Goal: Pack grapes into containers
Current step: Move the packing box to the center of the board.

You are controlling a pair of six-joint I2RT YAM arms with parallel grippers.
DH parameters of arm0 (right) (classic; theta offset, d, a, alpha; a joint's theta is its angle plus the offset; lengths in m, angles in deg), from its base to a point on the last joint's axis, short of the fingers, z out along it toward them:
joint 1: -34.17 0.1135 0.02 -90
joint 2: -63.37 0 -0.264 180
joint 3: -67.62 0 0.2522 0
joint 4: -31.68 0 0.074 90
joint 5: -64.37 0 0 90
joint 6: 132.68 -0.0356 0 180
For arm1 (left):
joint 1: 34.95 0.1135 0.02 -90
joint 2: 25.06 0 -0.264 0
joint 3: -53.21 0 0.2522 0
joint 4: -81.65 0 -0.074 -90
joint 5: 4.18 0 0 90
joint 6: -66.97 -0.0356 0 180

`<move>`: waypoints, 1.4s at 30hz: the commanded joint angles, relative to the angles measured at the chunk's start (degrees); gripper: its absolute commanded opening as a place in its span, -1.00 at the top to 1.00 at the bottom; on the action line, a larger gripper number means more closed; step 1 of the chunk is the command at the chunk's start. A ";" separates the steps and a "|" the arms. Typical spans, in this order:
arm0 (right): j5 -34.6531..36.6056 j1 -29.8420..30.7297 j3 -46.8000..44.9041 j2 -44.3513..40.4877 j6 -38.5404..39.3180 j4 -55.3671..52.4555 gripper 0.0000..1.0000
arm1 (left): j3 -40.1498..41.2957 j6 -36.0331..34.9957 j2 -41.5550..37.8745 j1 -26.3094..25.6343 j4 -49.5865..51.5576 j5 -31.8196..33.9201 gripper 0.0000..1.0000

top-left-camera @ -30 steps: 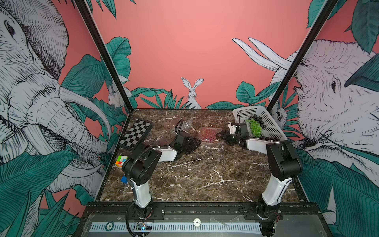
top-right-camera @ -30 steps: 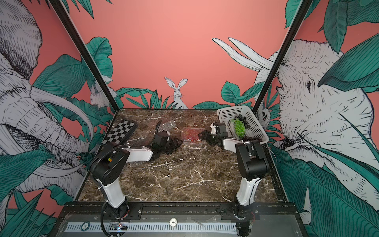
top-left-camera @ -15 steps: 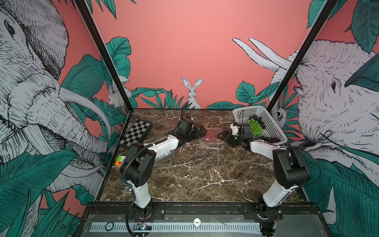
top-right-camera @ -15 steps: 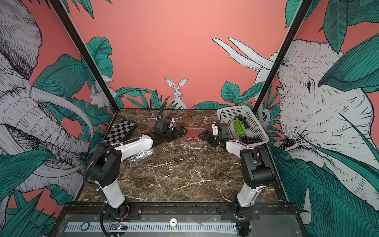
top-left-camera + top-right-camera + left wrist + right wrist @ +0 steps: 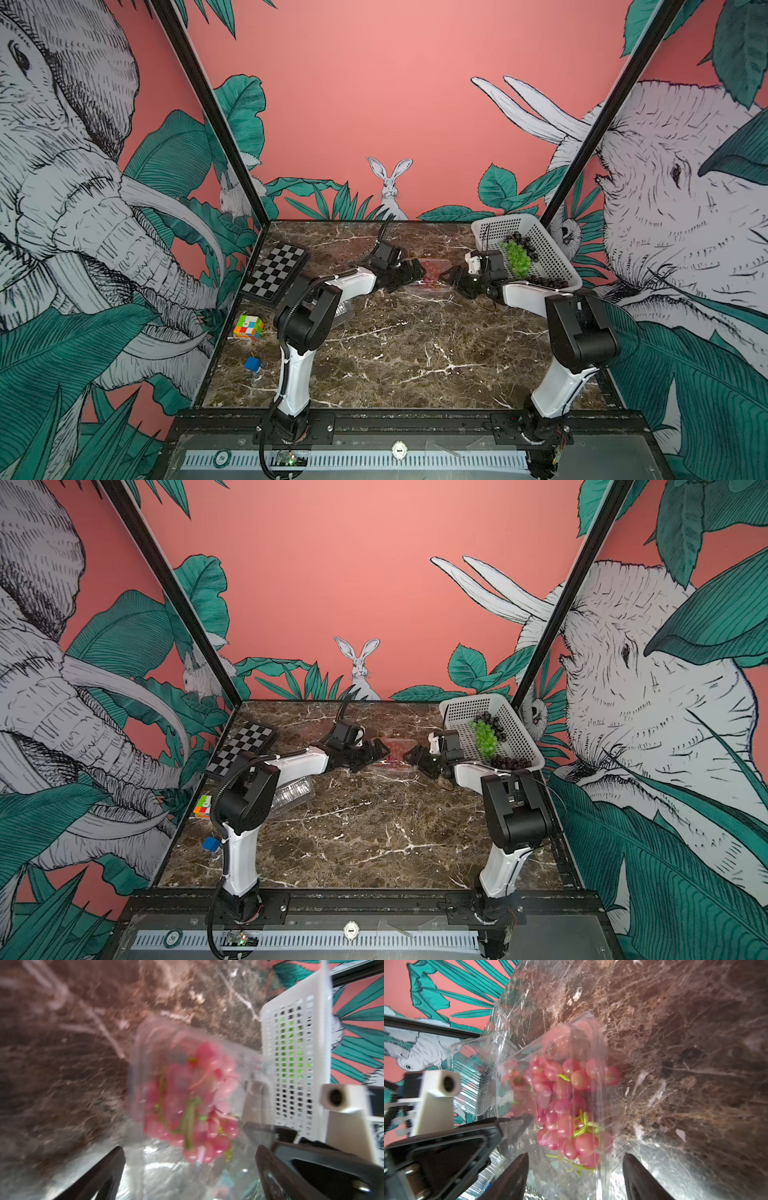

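Hovering low at the far middle of the surface [image 5: 415, 353], left jaws spread wide and gripping nothing, just beside the clear container [image 5: 432, 272]. Facing it from the opposite end with right jaws parted too, flanking thin plastic but apparently not pinching it. Looking down on red grapes [image 5: 564, 1105] heaped inside that container, with its lid [image 5: 392, 769] seemingly lying closed over them.

Risking a shove: pressing from one end alone and sending the light box skating across the glossy stone. Risking a crush: pressing the lid over fruit bulging past the rim, bruising berries or leaving the latch unsnapped. Courting a knock between the two sets of jaws by working this close together. Leaving green grapes [image 5: 515, 257] and dark grapes [image 5: 550, 282] unpacked in the white basket [image 5: 494, 228].
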 commanded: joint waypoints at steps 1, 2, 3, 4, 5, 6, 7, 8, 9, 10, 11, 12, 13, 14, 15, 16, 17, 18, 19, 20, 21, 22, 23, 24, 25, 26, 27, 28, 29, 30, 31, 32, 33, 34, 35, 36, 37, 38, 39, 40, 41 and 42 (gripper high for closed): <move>0.31 0.46 1.72 1.57 -1.74 2.54 -0.39 | -2.50 1.89 0.85 0.25 -0.81 -1.18 -0.99; 0.46 0.44 2.20 1.93 -1.92 2.50 -0.37 | -2.77 2.60 1.32 0.32 -1.42 -1.40 -0.99; 0.51 0.43 2.56 2.11 -2.01 2.51 -0.35 | -2.93 3.06 1.73 0.30 -1.93 -1.45 -0.99; 0.82 0.48 3.14 2.52 -2.10 2.40 -0.30 | -3.32 3.30 2.17 0.25 -2.22 -1.42 -0.99; 0.93 0.44 3.69 2.75 -2.18 2.11 -0.28 | -3.96 3.23 2.65 0.26 -1.99 -1.33 -0.99; 1.13 0.46 4.29 3.12 -2.38 1.80 -0.27 | -4.77 3.03 3.03 0.29 -1.71 -1.13 -0.99; 1.41 0.44 5.19 3.71 -2.49 1.36 -0.25 | -5.86 2.80 3.55 0.25 -1.24 -0.88 -0.99; 1.42 0.49 5.79 4.20 -2.54 1.13 -0.24 | -7.00 2.61 4.16 0.29 -0.69 -0.69 -0.99; 1.50 0.46 6.68 4.65 -2.62 1.03 -0.24 | -7.98 2.69 4.77 0.42 -0.42 -0.65 -0.99; 1.68 0.43 7.62 5.33 -2.55 0.80 -0.23 | -9.30 2.68 5.47 0.51 -0.34 -0.66 -0.98; 1.90 0.50 8.76 6.02 -2.45 0.32 -0.23 | -10.46 2.75 6.26 0.67 -0.01 -0.66 -0.99; 2.06 0.45 9.89 6.73 -2.37 -0.12 -0.22 | -11.59 2.86 7.00 0.77 0.30 -0.64 -0.99; 2.17 0.43 11.11 7.61 -2.23 -0.58 -0.22 | -12.97 3.00 7.89 1.02 0.43 -0.57 -0.99; 2.22 0.40 12.43 8.49 -2.11 -1.03 -0.22 | -14.22 3.05 8.80 1.41 0.62 -0.57 -0.99; 2.35 0.41 13.49 9.22 -2.02 -1.40 -0.22 | -15.45 2.98 9.64 1.61 1.00 -0.50 -0.99; 2.51 0.36 14.65 10.10 -2.01 -1.65 -0.21 | -16.91 2.95 10.61 1.98 1.31 -0.41 -0.99; 2.45 0.28 15.71 10.98 -2.14 -1.79 -0.21 | -18.26 2.96 11.53 2.31 1.36 -0.42 -0.99; 2.63 0.26 16.75 11.69 -2.19 -1.83 -0.21 | -19.38 3.06 12.39 2.69 1.43 -0.49 -0.99; 2.77 0.09 17.92 12.55 -2.19 -2.01 -0.21 | -20.76 3.17 13.33 2.94 1.55 -0.66 -0.99; 2.88 0.04 19.29 13.32 -2.25 -2.13 -0.20 | -22.08 3.22 14.19 3.25 1.69 -0.75 -0.99; 2.83 -0.02 20.40 14.18 -2.28 -2.20 -0.20 | -23.28 3.17 14.95 3.45 1.79 -0.75 -0.99; 2.69 -0.14 22.46 15.18 -2.36 -2.58 -0.20 | -24.68 3.22 15.80 3.74 2.10 -0.74 -0.99; 2.57 -0.18 23.74 16.18 -2.45 -2.78 -0.20 | -26.14 3.30 16.71 4.04 2.37 -0.75 -0.99; 2.45 -0.18 24.75 16.94 -2.50 -2.99 -0.20 | -27.49 3.36 17.49 4.26 2.46 -0.84 -0.99; 2.52 -0.25 25.90 17.95 -2.69 -3.09 -0.20 | -29.12 3.56 18.53 4.51 2.96 -0.93 -0.99; 2.48 -0.30 27.06 18.82 -2.85 -3.17 -0.20 | -30.87 3.81 19.54 4.70 3.26 -1.17 -0.99; 2.41 -0.36 28.10 19.59 -3.02 -3.24 -0.20 | -32.34 3.88 20.39 4.81 3.57 -1.28 -0.99; 2.38 -0.52 29.23 20.42 -3.15 -3.19 -0.20 | -33.92 3.92 21.33 4.95 3.95 -1.28 -0.99; 2.30 -0.60 30.51 21.30 -3.24 -3.29 -0.20 | -35.37 4.00 22.11 4.99 4.31 -1.28 -0.99; 2.26 -0.67 31.85 22.15 -3.24 -3.67 -0.20 | -36.87 4.01 23.01 5.13 4.59 -1.13 -0.99; 2.19 -0.71 33.01 22.88 -3.34 -3.96 -0.20 | -38.32 4.08 23.70 5.25 4.92 -1.06 -0.99; 2.17 -0.76 34.13 23.65 -3.40 -4.14 -0.20 | -39.95 4.23 24.63 5.39 5.28 -1.01 -0.99; 2.08 -0.77 35.15 24.37 -3.50 -4.19 -0.20 | -41.59 4.44 25.58 5.47 5.48 -1.01 -0.99; 2.08 -0.86 36.02 24.93 -3.67 -4.16 -0.20 | -42.86 4.66 26.26 5.65 5.65 -0.97 -0.99; 2.08 -0.92 37.02 25.71 -3.81 -4.14 -0.20 | -44.40 4.80 27.18 5.76 5.72 -0.85 -0.99; 2.08 -1.02 38.00 26.32 -3.93 -4.19 -0.20 | -45.74 4.89 27.91 5.79 6.01 -0.76 -0.99; 2.08 -1.14 39.28 27.07 -3.95 -4.50 -0.20 | -47.39 5.05 28.87 5.88 6.41 -0.72 -0.99; 1.96 -1.31 40.59 27.97 -4.02 -4.68 -0.21 | -49.19 5.23 29.91 5.96 6.79 -0.75 -0.99; 1.89 -1.46 42.07 28.79 -4.03 -4.99 -0.20 | -50.49 5.39 30.72 5.99 7.11 -0.84 -0.99; 1.82 -1.52 43.21 29.63 -4.19 -5.38 -0.20 | -51.84 5.55 31.51 6.13 7.47 -0.75 -0.99; 1.73 -1.62 44.50 30.38 -4.27 -5.73 -0.20 | -52.97 5.72 32.23 6.30 7.52 -0.54 -0.99; 1.59 -1.67 45.71 31.15 -4.38 -5.85 -0.20 | -53.72 5.97 32.67 6.38 7.39 -0.34 -0.99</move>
